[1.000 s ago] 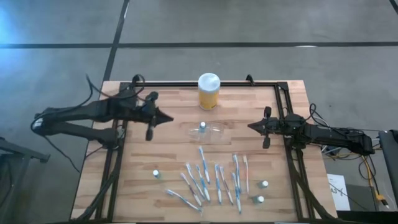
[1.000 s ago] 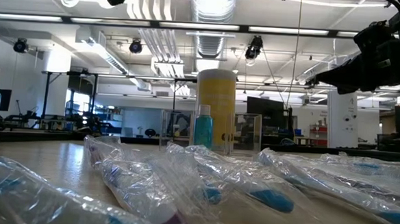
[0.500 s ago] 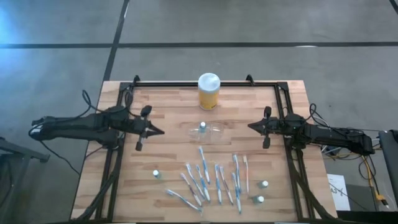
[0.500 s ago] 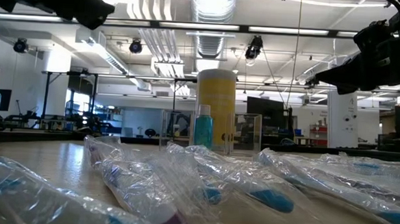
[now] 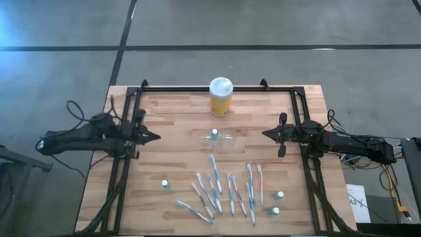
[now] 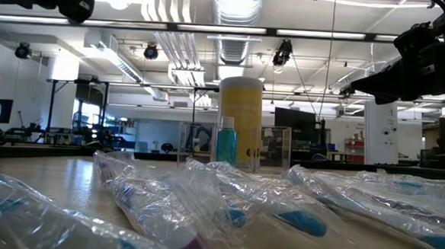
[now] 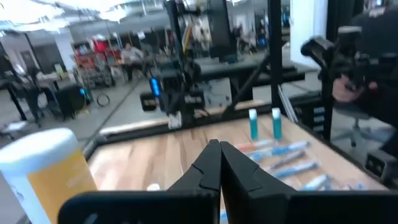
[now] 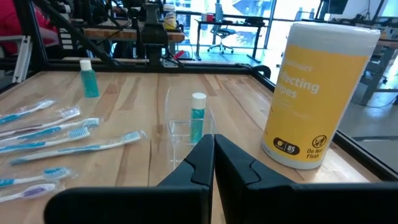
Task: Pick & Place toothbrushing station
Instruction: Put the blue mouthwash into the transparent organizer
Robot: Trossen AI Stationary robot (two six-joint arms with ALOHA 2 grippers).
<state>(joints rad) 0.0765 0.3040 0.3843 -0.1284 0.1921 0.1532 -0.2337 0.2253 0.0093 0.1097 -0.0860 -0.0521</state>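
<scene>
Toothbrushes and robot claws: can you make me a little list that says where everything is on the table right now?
toothbrushes: scattered flat on the near half of the wooden table, in clear wrappers
clear holder: mid-table, one small blue bottle standing in it
other small bottles: one near the left, two near the right
yellow jar: far edge, upright, white lid
left claw: shut, empty, by the left edge
right claw: shut, empty, right of the holder
</scene>
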